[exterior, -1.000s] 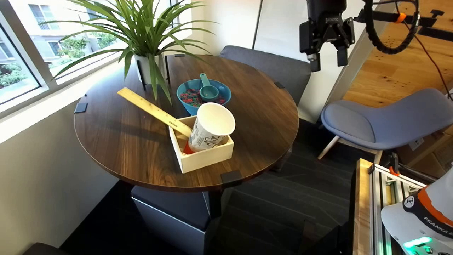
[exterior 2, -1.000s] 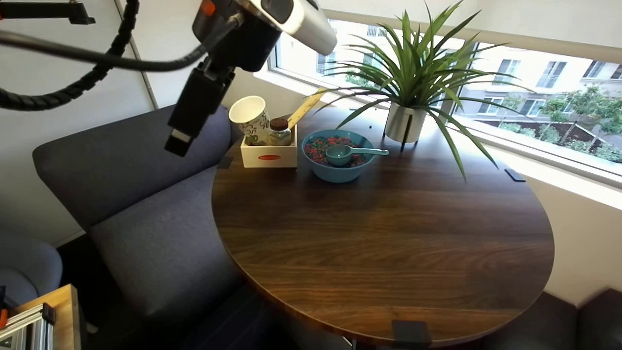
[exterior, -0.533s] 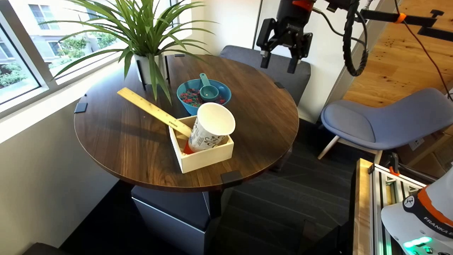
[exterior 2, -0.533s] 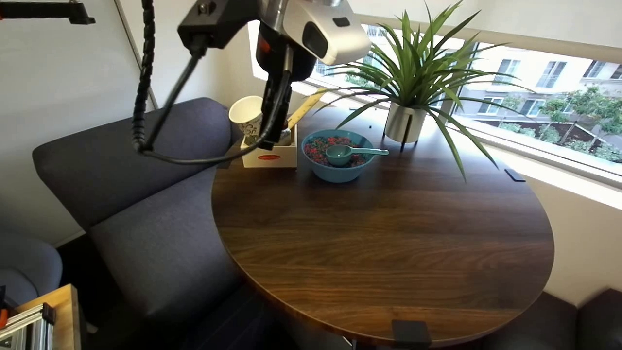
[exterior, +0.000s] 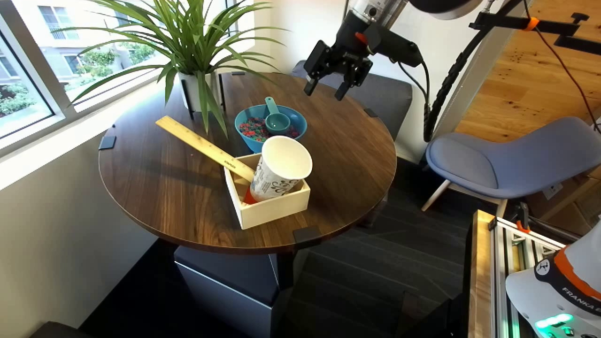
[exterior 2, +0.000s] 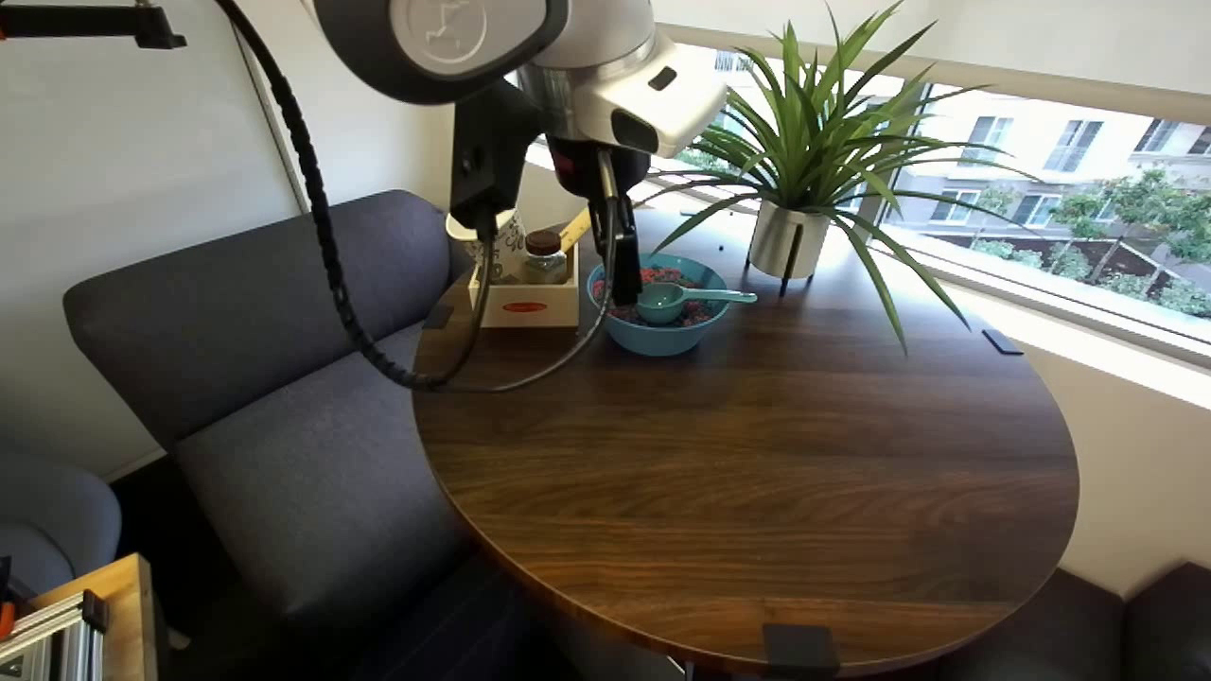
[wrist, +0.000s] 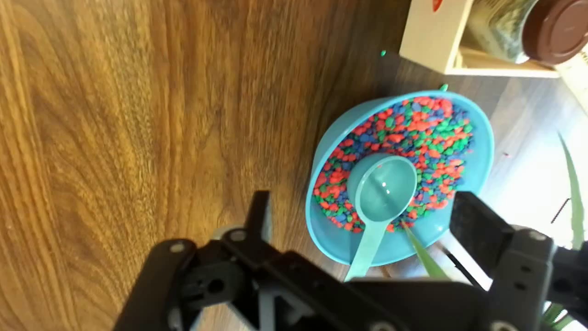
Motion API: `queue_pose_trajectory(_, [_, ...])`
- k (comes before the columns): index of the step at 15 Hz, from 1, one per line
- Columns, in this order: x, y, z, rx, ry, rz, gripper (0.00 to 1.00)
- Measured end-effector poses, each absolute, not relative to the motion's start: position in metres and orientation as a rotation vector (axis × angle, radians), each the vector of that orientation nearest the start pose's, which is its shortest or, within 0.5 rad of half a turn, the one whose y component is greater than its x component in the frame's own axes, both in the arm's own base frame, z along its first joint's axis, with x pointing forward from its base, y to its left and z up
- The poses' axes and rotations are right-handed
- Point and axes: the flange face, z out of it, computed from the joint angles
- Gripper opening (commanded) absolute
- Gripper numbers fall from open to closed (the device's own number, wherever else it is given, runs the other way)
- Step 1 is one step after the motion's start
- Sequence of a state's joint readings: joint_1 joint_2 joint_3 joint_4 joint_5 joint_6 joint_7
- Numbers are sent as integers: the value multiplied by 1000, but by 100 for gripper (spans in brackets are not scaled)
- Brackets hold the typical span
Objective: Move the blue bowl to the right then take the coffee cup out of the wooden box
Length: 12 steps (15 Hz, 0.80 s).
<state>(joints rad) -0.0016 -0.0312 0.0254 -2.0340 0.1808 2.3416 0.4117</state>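
The blue bowl sits on the round table with red, green and blue bits and a teal scoop inside. It also shows in an exterior view and in the wrist view. The coffee cup leans in the wooden box beside the bowl. The arm partly hides the cup in an exterior view. The box's corner shows in the wrist view; the cup does not. My gripper is open and empty above the table. In the wrist view its fingers appear either side of the bowl, apart from it.
A ruler sticks out of the box across the table. A brown-lidded jar stands in the box. A potted plant is close to the bowl, and its leaves reach into the wrist view. A grey bench borders the table.
My gripper has moved from beside the table to over it, close to the bowl, tilting and turning on the way. It stays open. The bowl, cup and box have not moved.
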Motion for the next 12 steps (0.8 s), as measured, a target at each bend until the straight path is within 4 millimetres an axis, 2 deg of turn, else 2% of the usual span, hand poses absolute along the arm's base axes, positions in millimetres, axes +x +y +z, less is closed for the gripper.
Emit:
queue_pose_trajectory(2, [574,15,483,-2836,710,-434,100])
queue_pose_trajectory(7, [576,13,484,-2860,707,-450,100])
queue_pose_trajectory(10, [575,11,457,-2955,774,-340,100])
queue_pose_trajectory(12, [578,16,440,-2949,824,-237,100])
